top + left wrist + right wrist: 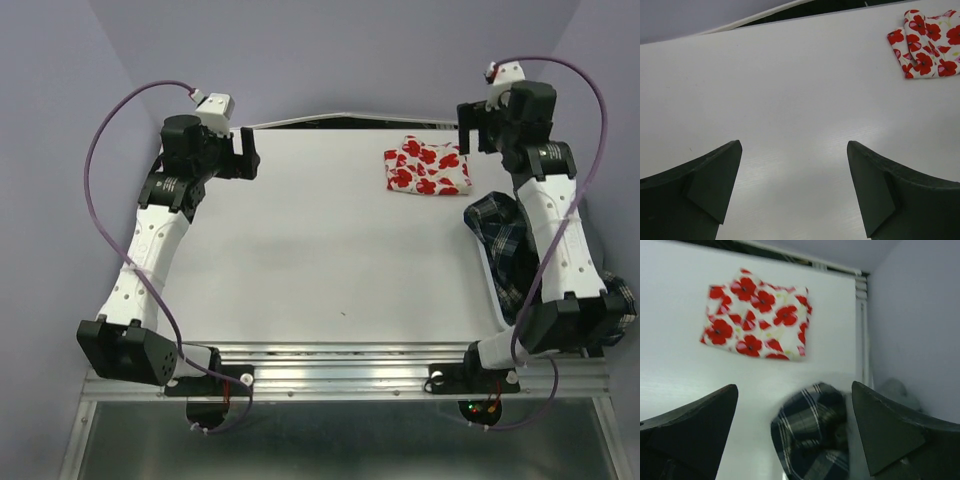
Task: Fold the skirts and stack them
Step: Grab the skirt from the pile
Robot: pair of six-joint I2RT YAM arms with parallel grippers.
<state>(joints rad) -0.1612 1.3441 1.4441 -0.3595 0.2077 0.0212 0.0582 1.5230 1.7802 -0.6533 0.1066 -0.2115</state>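
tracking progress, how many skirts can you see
2: a folded red-flowered skirt far right on the table, and a crumpled plaid skirt at its right edge under the right arm. More may be hidden.

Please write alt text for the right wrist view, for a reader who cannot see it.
A folded white skirt with red flowers lies on the white table, and a crumpled plaid skirt sits nearer the camera by the table's right edge. The right gripper, in the foreground, is open and empty.
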